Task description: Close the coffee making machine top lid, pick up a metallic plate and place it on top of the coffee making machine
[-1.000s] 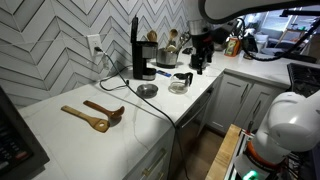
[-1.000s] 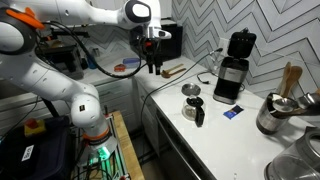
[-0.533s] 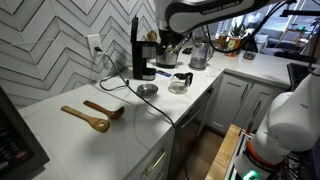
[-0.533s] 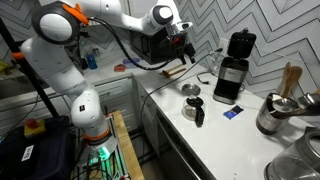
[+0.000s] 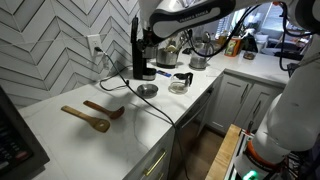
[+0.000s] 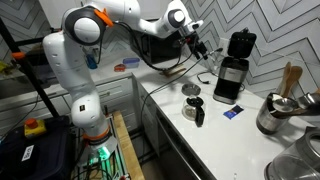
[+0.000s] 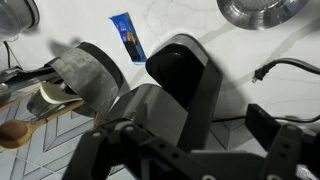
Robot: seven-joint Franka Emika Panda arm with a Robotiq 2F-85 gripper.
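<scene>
I see the tall black plastic drip coffee maker [image 5: 145,62] standing upright against the far tiled wall, its flat black top lid [image 5: 134,32] raised with the long axis vertical. My gripper [image 6: 198,48] hangs near the machine's top, jaws spread wide and empty. The small round silver metal plate [image 5: 147,90] lies flat on the white counter [image 5: 60,130], just nearer than the machine, and the print on the small blue card [image 7: 127,38] is too small to read.

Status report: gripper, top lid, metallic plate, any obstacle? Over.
Gripper open, empty, near coffee machine. Top lid up, not closed. Metallic plate on counter, untouched. Glass carafe near plate, not touching.
</scene>
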